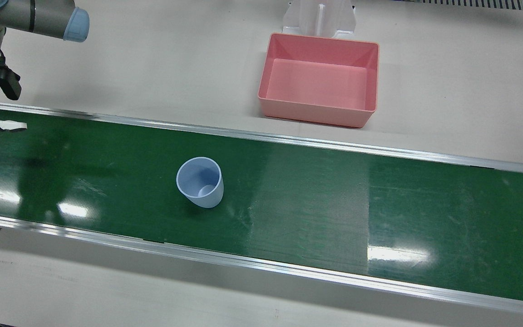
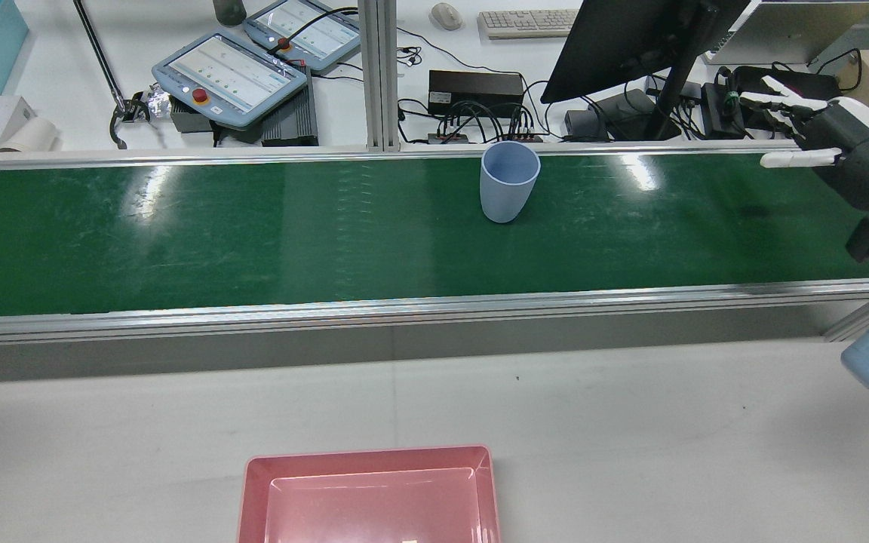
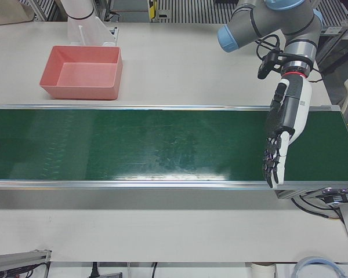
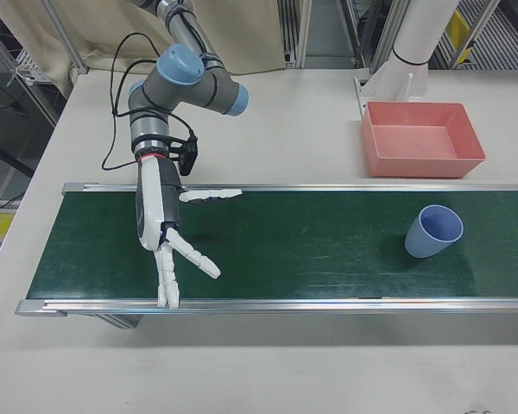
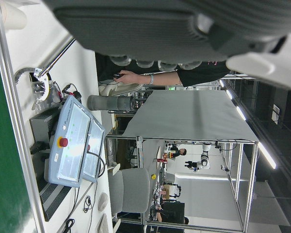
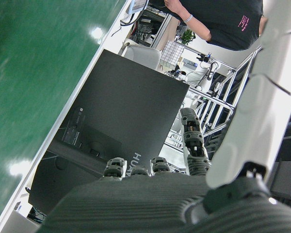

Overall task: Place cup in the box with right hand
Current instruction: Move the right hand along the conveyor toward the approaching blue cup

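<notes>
Bright overhead light, white glare on glossy belt point(image 1: 397, 254)

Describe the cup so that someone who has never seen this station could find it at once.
Find the long green conveyor belt crossing the table. Standing upright on it, alone, is the cup: pale blue, handleless, empty, the only loose item on the belt, unlike the pink box beside it.

Grey arms point(image 4: 160, 95) with blue caps, black-and-white right hand point(image 4: 160, 228).
</notes>
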